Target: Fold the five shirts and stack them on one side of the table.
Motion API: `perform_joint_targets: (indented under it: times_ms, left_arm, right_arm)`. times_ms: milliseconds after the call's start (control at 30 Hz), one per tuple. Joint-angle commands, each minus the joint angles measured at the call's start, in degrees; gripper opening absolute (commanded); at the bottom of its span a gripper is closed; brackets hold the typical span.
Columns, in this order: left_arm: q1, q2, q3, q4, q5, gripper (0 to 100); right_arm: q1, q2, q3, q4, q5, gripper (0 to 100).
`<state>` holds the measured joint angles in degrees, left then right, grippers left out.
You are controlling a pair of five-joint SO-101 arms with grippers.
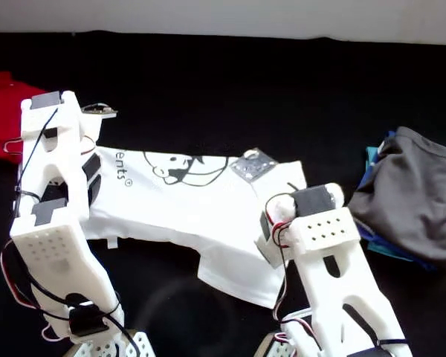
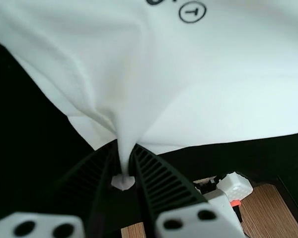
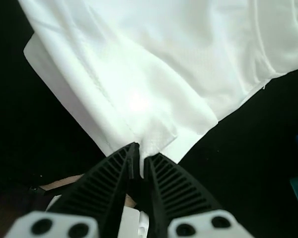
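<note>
Left gripper and right gripper each clamp an edge of the white shirt, cloth fanning out ahead of both, apparently to fold it.

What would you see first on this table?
The big white shirt lies in the middle of the black table, pinched by the left arm's fingers and the right arm's fingers. A red shirt lies at one end and a grey shirt at the other.
</note>
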<state>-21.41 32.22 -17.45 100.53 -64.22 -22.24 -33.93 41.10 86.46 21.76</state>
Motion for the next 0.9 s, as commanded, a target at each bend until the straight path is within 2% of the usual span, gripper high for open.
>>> perform_joint_targets:
  times_ms: [0, 167, 300, 367, 567, 700, 767, 867]
  left_arm:
    - [-0.7, -0.5, -0.2, 0.4, -1.0, 4]
    - [-2.1, -2.1, -0.2, 0.4, -1.0, 10]
    - [-3.7, -7.2, 0.1, 0.4, -0.7, 14]
    - [-4.3, -9.7, 0.1, 0.4, -0.6, 16]
    - [-4.1, -16.6, 0.1, 0.4, -0.4, 17]
    - [-1.6, -21.6, -0.2, 0.4, 6.0, 16]
    - [1.2, -24.3, 0.2, 0.4, 9.7, 12]
    - [6.8, -27.1, 0.3, 0.5, 14.8, 3]
  right_arm:
    - [-0.7, -1.5, 0.1, 0.0, 0.1, 1.2]
    - [-0.8, -1.5, 0.0, 2.4, 0.0, 4.7]
    - [-0.6, -1.6, -0.1, 6.6, -0.4, 23.9]
    - [-0.6, -1.6, -0.9, 7.9, -0.4, 30.0]
    - [-0.7, -1.5, -10.8, 11.3, -0.4, 30.1]
    - [-0.4, -1.5, -19.8, 14.6, -0.4, 29.4]
    - [1.1, -1.6, -23.5, 14.8, -0.4, 23.9]
    - [6.5, -1.6, -28.8, 14.8, -0.4, 7.5]
